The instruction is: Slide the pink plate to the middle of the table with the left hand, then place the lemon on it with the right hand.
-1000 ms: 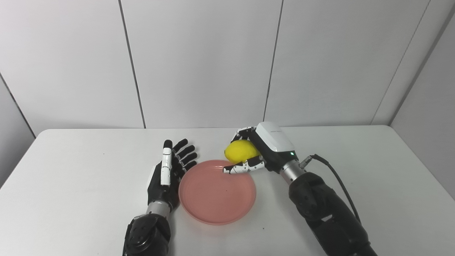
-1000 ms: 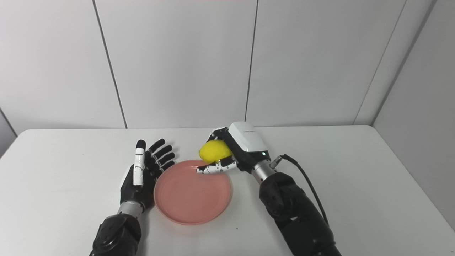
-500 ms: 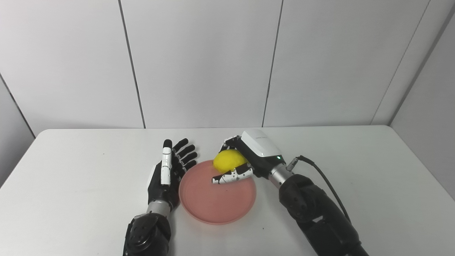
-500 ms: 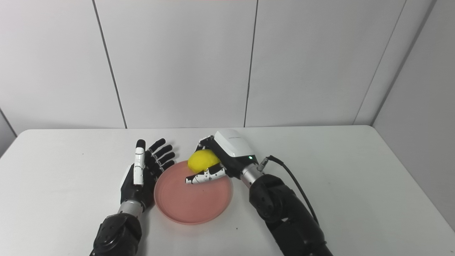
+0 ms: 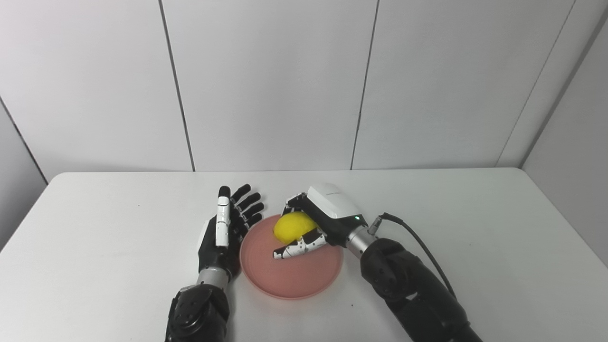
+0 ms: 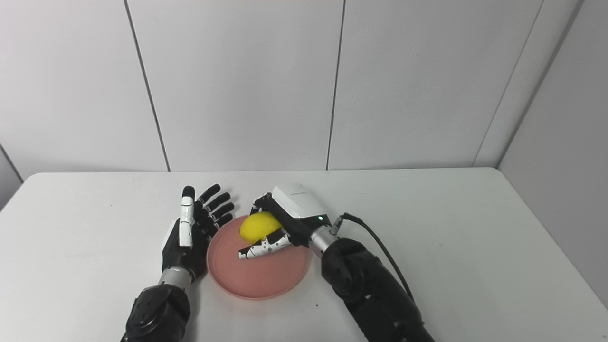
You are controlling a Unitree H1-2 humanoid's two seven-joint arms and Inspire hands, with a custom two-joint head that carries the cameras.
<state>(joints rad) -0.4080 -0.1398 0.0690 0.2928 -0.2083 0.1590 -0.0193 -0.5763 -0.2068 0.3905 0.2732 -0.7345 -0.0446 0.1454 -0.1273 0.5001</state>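
The pink plate [image 5: 294, 278] lies on the white table [image 5: 95, 228], a little left of its middle. My right hand [image 5: 316, 223] is shut on the yellow lemon [image 5: 290, 225] and holds it over the plate's far half, thumb stretched out beneath it. Whether the lemon touches the plate I cannot tell. My left hand [image 5: 225, 230] stands open on edge against the plate's left rim, fingers pointing away from me. The same things show in the right eye view: plate [image 6: 259, 278], lemon [image 6: 256, 226], right hand [image 6: 285, 216], left hand [image 6: 192, 228].
Grey wall panels [image 5: 266, 80] close off the table's far side and right side. A black cable [image 5: 418, 240] loops out from my right wrist over the table.
My right hand has carried the lemon left and towards me, from beyond the plate's far right rim to over the plate, and lower. The left hand and plate have stayed put.
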